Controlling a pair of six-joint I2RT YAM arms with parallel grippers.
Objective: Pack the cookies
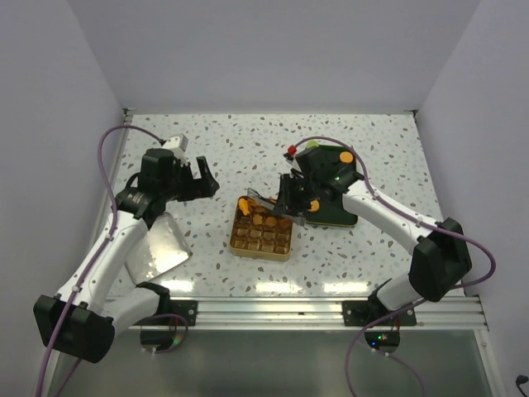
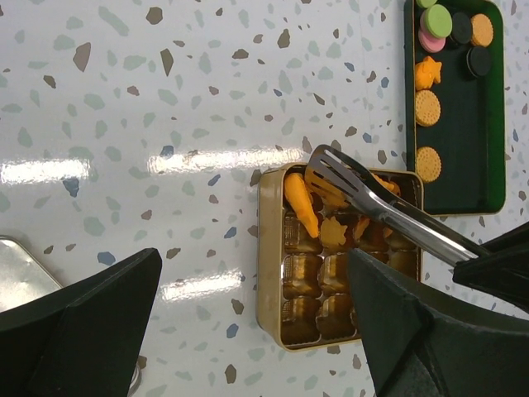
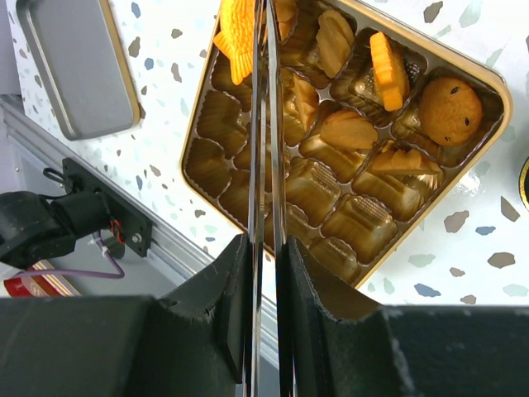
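Observation:
My right gripper (image 3: 266, 248) is shut on a pair of metal tongs (image 3: 266, 124), whose blades are squeezed almost together. The tongs (image 2: 388, 211) reach over the far-left corner of the gold compartment tray (image 1: 235, 240). A fish-shaped cookie (image 3: 238, 33) sits at their tips; I cannot tell whether it is pinched. Several cookies lie in the tray's far cells, among them a round chip cookie (image 3: 449, 110) and a long orange one (image 2: 301, 203). My left gripper (image 1: 207, 184) hangs open to the left of the tray, holding nothing.
A dark green tray (image 2: 459, 124) with more biscuits (image 2: 427, 107) stands right of the gold tray, under my right arm. A silver lid (image 1: 165, 244) lies flat at the near left. An aluminium rail (image 1: 273, 310) runs along the near table edge.

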